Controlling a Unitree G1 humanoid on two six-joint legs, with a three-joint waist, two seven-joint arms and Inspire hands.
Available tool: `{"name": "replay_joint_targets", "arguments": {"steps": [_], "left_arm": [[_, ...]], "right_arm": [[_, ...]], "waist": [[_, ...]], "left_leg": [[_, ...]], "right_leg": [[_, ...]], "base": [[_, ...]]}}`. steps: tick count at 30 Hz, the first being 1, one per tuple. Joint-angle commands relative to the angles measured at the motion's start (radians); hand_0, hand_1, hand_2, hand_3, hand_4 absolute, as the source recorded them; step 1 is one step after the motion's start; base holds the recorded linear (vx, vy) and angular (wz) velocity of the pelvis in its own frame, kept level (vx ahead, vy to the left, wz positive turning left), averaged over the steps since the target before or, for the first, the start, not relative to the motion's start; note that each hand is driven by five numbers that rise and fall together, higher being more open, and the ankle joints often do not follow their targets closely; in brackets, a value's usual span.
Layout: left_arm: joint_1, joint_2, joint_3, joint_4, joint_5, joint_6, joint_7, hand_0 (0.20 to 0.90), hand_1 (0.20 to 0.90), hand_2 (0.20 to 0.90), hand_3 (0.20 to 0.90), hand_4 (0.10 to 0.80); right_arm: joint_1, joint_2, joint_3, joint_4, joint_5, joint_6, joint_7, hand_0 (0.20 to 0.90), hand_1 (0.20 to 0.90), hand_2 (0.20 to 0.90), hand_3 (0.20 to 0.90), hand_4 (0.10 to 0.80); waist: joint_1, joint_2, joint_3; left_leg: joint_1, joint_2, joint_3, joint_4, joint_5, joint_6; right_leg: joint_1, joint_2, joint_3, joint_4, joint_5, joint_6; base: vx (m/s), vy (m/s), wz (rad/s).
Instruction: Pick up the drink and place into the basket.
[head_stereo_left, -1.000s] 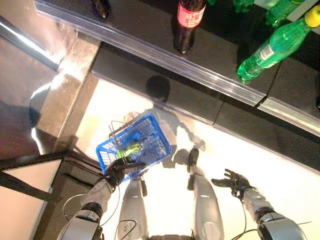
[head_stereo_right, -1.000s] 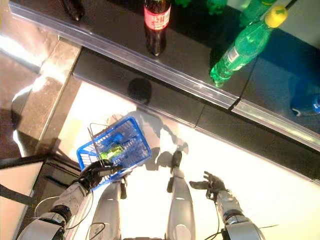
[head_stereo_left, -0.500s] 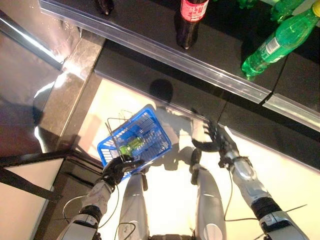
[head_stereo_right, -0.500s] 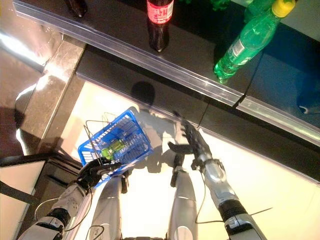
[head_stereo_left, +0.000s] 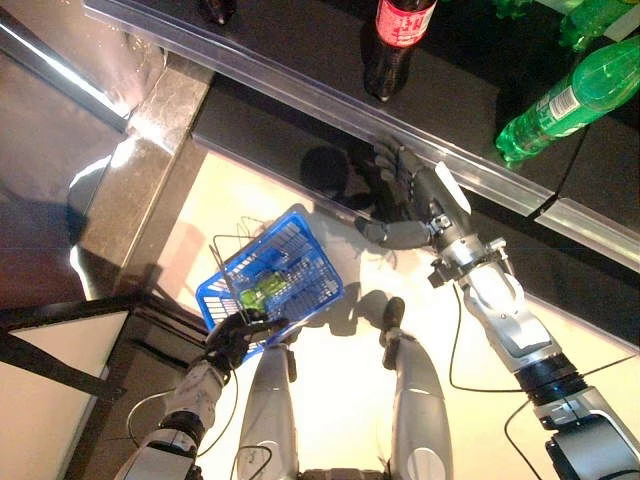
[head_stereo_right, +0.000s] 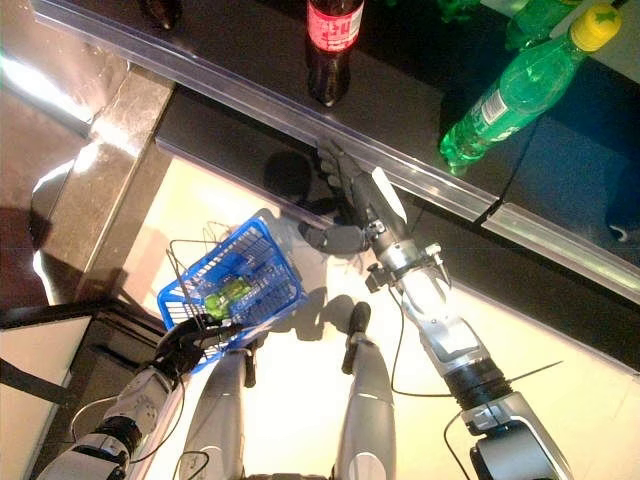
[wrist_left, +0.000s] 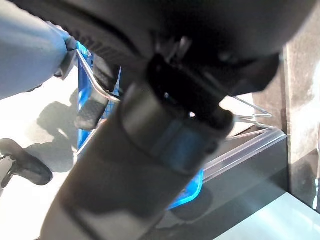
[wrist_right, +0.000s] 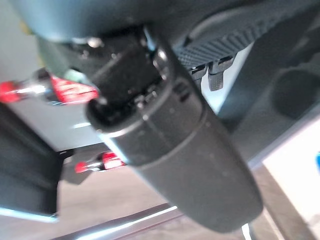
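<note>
we are in the reach step: our right hand (head_stereo_left: 412, 200) is stretching up toward the shelf edge (head_stereo_left: 300, 85), fingers straight and spread, thumb out to the side, holding nothing. it is sitting just below the rail, with the dark cola bottle (head_stereo_left: 392, 45) standing on the shelf a little beyond the fingertips and the green bottle (head_stereo_left: 565, 100) farther to the right. by our reckoning the next move calls for lifting over the rail and curling round a bottle's body without tipping it. our left hand (head_stereo_left: 238, 335) is curled round the wire handle of the blue basket (head_stereo_left: 275, 280), holding it low by our side; a small green drink (head_stereo_left: 258, 292) is already lying inside it.
</note>
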Motion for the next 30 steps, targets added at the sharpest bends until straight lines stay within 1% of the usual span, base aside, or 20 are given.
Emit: {"name": "replay_joint_targets", "arguments": {"steps": [1,6,10,13,16,25,30], "left_arm": [[0.119,0.031,-0.016,-0.003,-0.011,-0.033,-0.046,0.300,0.300,0.300,0.200,0.100],[0.126,0.027,-0.004,0.038,0.002,-0.028,-0.027,0.300,0.300,0.300,0.200,0.100],[0.134,0.022,0.000,0.045,0.006,-0.029,-0.029,0.300,0.300,0.300,0.200,0.100],[0.140,0.011,-0.002,0.035,0.003,-0.028,-0.030,0.300,0.300,0.300,0.200,0.100],[0.139,0.006,-0.012,0.021,0.005,-0.026,-0.023,0.300,0.300,0.300,0.200,0.100],[0.136,-0.003,-0.035,-0.015,0.014,-0.011,-0.005,0.300,0.300,0.300,0.200,0.100],[0.134,-0.002,-0.047,-0.030,0.026,0.004,0.004,0.300,0.300,0.300,0.200,0.100]], "right_arm": [[-0.080,-0.030,-0.084,-0.193,0.019,-0.118,-0.056,0.900,0.900,0.900,0.900,0.800],[-0.105,-0.039,-0.119,-0.244,0.032,-0.138,-0.125,0.900,0.900,0.900,0.900,0.800],[-0.122,-0.043,-0.137,-0.247,0.036,-0.149,-0.175,0.900,0.900,0.900,0.900,0.800],[-0.135,-0.044,-0.152,-0.235,0.039,-0.152,-0.224,0.900,0.900,0.900,0.900,0.800],[-0.149,-0.045,-0.161,-0.225,0.035,-0.139,-0.260,0.900,0.900,0.900,0.900,0.800],[-0.206,-0.043,-0.172,-0.107,0.047,-0.140,-0.343,0.900,0.900,0.900,0.900,0.800],[-0.253,-0.039,-0.173,-0.044,0.067,-0.117,-0.383,0.900,0.900,0.900,0.900,0.800]], "waist": [[0.023,-0.005,-0.038],[0.026,-0.002,-0.033],[0.027,0.005,-0.028],[0.028,0.017,-0.023],[0.030,0.021,-0.021],[0.043,0.031,-0.016],[0.053,0.032,-0.011]], "left_leg": [[-0.014,0.004,-0.063,-0.069,0.104,0.050],[0.005,0.005,-0.062,-0.087,0.111,0.049],[0.013,0.005,-0.061,-0.094,0.115,0.048],[0.030,0.000,-0.055,-0.111,0.120,0.048],[0.037,-0.001,-0.053,-0.121,0.123,0.048],[0.063,-0.005,-0.047,-0.141,0.127,0.049],[0.077,-0.010,-0.050,-0.147,0.128,0.051]], "right_leg": [[0.065,-0.080,-0.032,0.018,-0.038,0.075],[0.087,-0.084,-0.043,0.000,-0.036,0.076],[0.094,-0.089,-0.046,-0.006,-0.033,0.077],[0.106,-0.095,-0.049,-0.019,-0.029,0.079],[0.112,-0.098,-0.052,-0.029,-0.025,0.080],[0.140,-0.112,-0.072,-0.049,-0.016,0.084],[0.158,-0.113,-0.081,-0.060,-0.013,0.082]], "base": [[0.000,0.000,0.00],[0.000,0.000,0.00],[0.001,0.008,0.00],[0.003,0.054,0.01],[-0.001,0.012,0.00],[0.005,0.000,0.03],[0.018,-0.012,0.07]]}}
